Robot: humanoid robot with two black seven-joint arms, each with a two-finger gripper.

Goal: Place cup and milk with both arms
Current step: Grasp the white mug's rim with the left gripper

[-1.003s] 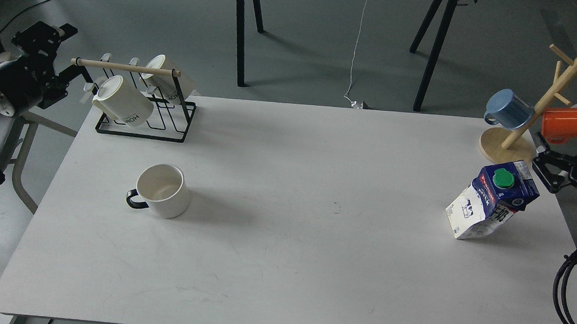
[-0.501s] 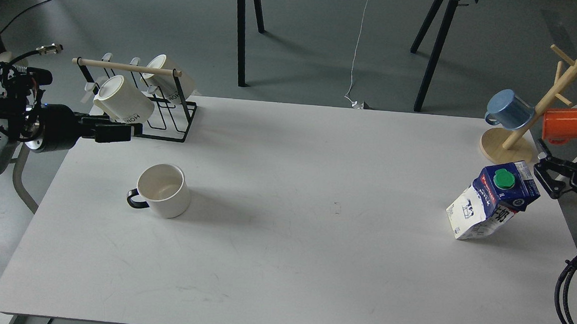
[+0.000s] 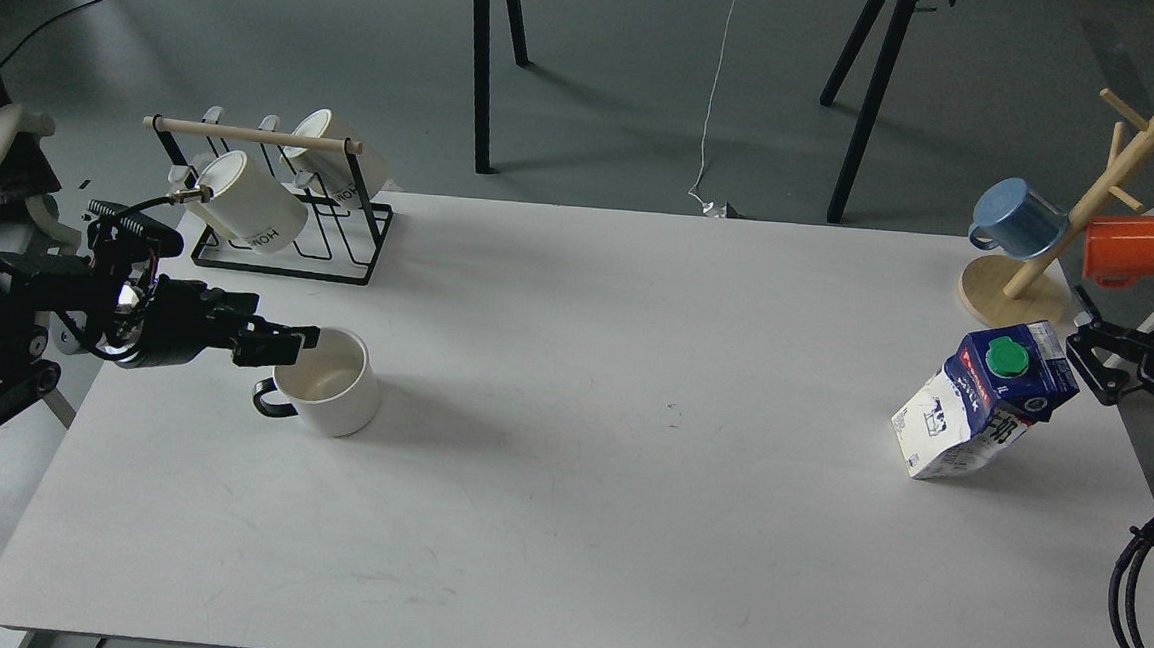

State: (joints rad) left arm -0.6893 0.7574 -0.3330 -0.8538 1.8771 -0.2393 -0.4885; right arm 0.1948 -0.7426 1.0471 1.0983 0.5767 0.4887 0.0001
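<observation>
The cup (image 3: 331,389), a plain white mug with a thin black loop handle on its left, stands on the left part of the white table (image 3: 567,484). My left gripper (image 3: 285,343) reaches in from the left, level with the cup's near-left rim, just above the handle; its fingers look slightly apart and hold nothing. The milk (image 3: 983,401), a blue-topped white carton with a green cap, stands upright at the table's right side. My right gripper (image 3: 1089,355) is open just right of the carton's top, not touching it.
A black wire rack (image 3: 286,246) with cream lettered mugs stands at the back left, behind my left arm. A wooden mug tree (image 3: 1015,291) with a blue mug (image 3: 1016,219) and an orange mug (image 3: 1123,249) stands at the back right, close behind the milk.
My left arm has swung in from beside the rack, forward and right, to the cup's rim. My right gripper has edged slightly closer to the milk. Cup and milk have not moved.
</observation>
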